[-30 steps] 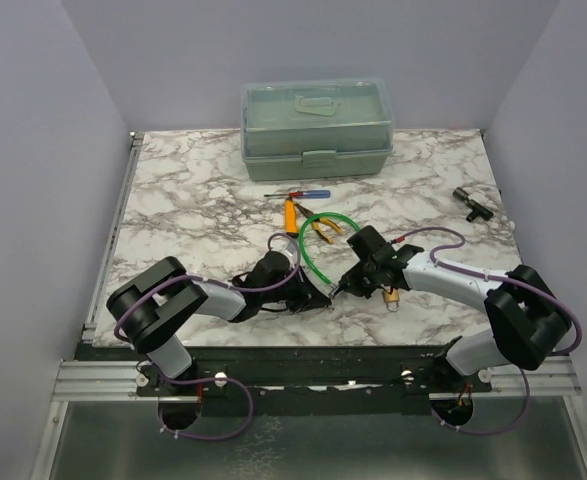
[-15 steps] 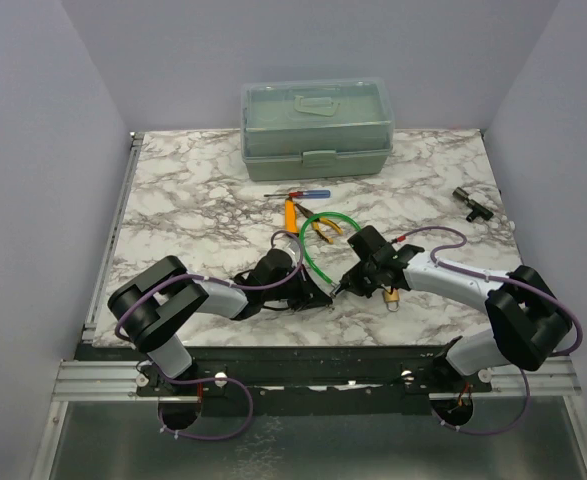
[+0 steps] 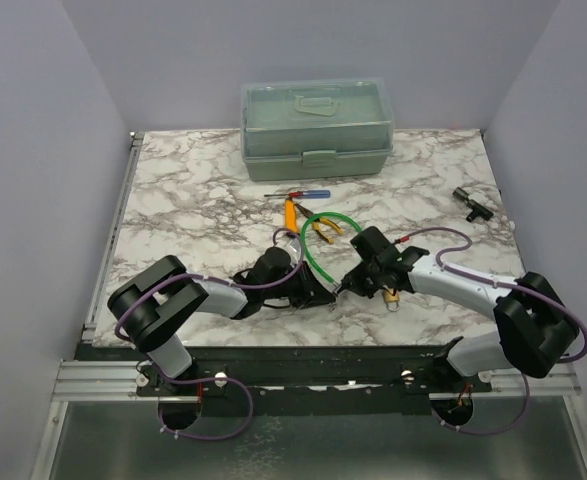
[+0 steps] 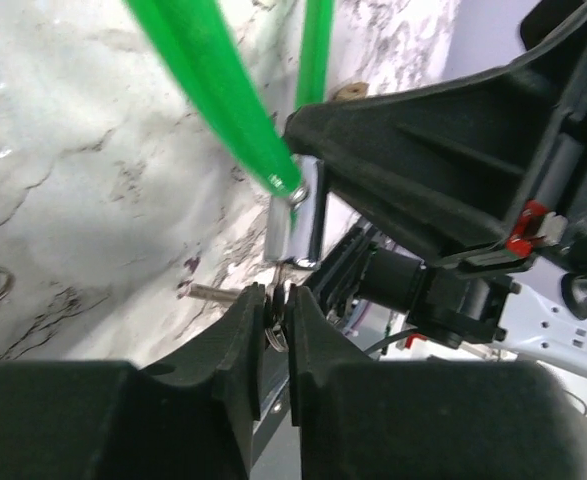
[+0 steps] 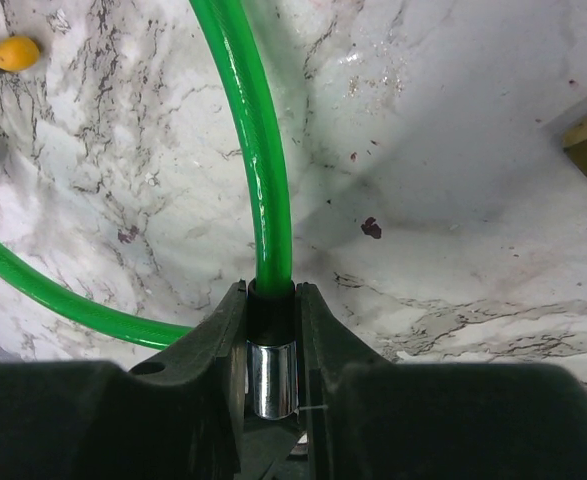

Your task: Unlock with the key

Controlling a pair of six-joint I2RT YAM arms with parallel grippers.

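Right arm (image 3: 463, 283) swung outward, key (image 4: 272, 328) mostly hidden

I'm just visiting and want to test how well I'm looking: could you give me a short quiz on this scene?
1. True or false: the right jaws clamp the green cable at its chrome end.
2. Which jaws pinch the key: (a) left jaws, (b) right jaws?
3. Fill in: the lid of the toolbox is ____ (open or shut).
Key: 1 true; 2 a; 3 shut.
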